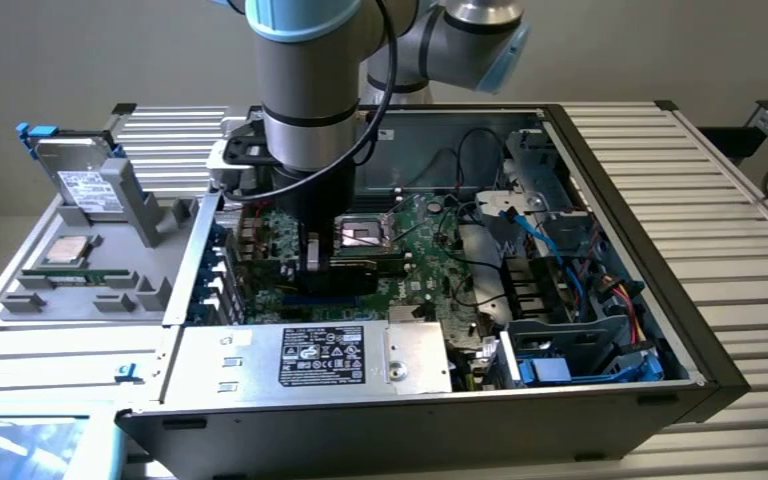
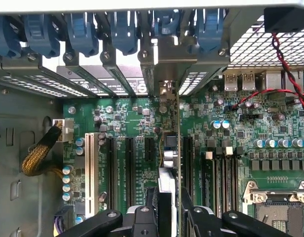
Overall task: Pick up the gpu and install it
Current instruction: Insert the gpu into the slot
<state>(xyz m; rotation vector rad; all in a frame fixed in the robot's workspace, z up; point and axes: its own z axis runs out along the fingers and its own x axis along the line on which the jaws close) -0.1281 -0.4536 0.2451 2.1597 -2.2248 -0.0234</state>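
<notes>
Claw clamping gpu over motherboard, power supply label illegible

Arm pointing down, fingers gripping gpu

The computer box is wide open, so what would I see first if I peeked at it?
The big grey robot arm plunging straight down into the open computer case grabs the eye first. Inside, its gripper is closed on the gpu, which stands on edge among the slots of the bright green motherboard. A row of blue latches lines the case wall beyond the card.
</notes>
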